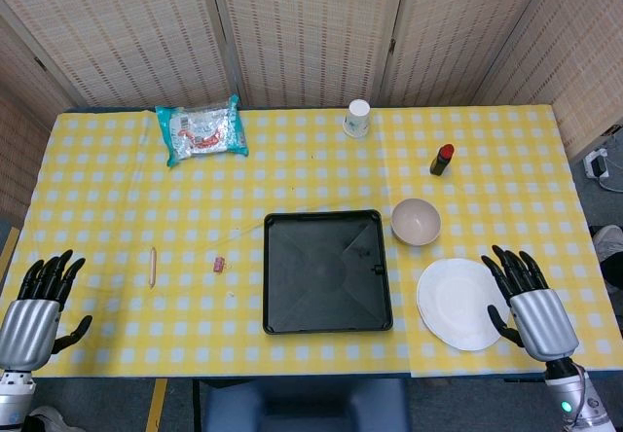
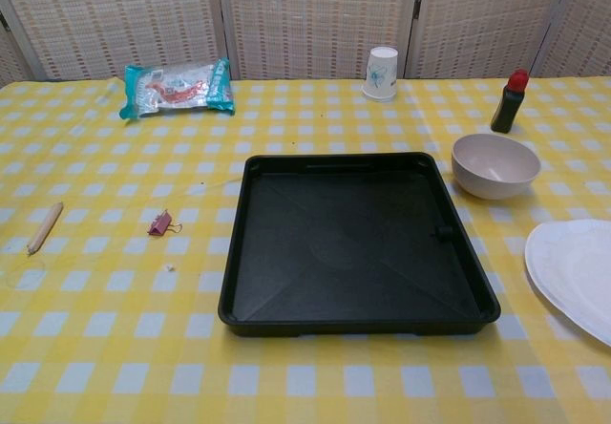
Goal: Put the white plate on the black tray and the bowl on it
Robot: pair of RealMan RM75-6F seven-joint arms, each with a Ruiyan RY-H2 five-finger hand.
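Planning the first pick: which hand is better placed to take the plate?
Right. The right hand is open at the plate's edge; the left hand is across the tray.

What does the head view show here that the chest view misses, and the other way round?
Only the head view shows the left hand and right hand, both open at the table's near edge, the right one beside the whole white plate. The chest view adds nothing of its own and cuts the plate at its right edge. Both show the black tray, the bowl, the paper cup, the dark bottle and the snack packet.
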